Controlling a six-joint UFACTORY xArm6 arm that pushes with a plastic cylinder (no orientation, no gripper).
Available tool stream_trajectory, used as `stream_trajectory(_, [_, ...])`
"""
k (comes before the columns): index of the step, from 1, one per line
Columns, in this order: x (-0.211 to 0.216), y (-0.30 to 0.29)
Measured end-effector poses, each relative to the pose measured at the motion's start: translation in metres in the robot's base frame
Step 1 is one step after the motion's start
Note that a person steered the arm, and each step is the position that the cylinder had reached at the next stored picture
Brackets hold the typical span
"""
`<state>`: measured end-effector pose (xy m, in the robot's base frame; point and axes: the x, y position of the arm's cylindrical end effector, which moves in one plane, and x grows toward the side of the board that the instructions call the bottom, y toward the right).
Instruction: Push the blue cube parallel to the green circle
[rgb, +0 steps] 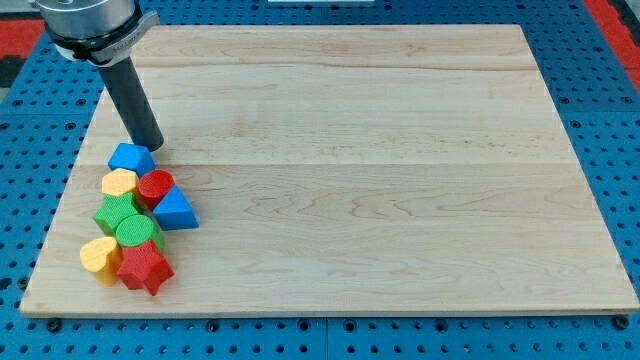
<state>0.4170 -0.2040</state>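
The wooden board fills most of the view, and my arm's metal collar enters at the view's top left, its dark rod slanting down toward the view's right. There is no gripper to open or close, only my tip, which holds nothing and stands at the upper edge of the blue cube, touching or just short of it. That cube heads a tight cluster at the board's left: yellow block, red cylinder, blue triangle, green block, green circle, yellow heart and red star.
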Motion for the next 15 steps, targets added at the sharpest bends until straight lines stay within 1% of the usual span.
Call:
stream_trajectory(1, [-0.006, -0.012])
stream_trajectory(2, [0.005, -0.039])
stream_trajectory(3, [0.03, -0.082])
stream_trajectory(4, [0.047, -0.026])
stream_trajectory(5, [0.018, 0.035])
stream_trajectory(6, [-0.007, 0.055])
stream_trajectory(7, [-0.025, 0.062])
stream_trajectory(8, [-0.029, 0.057])
stream_trajectory(10, [-0.029, 0.085])
stream_trajectory(11, [-0.029, 0.12])
stream_trajectory(13, [-0.033, 0.137])
stream_trajectory(14, [-0.049, 0.135])
stream_trajectory(15, [-0.016, 0.185])
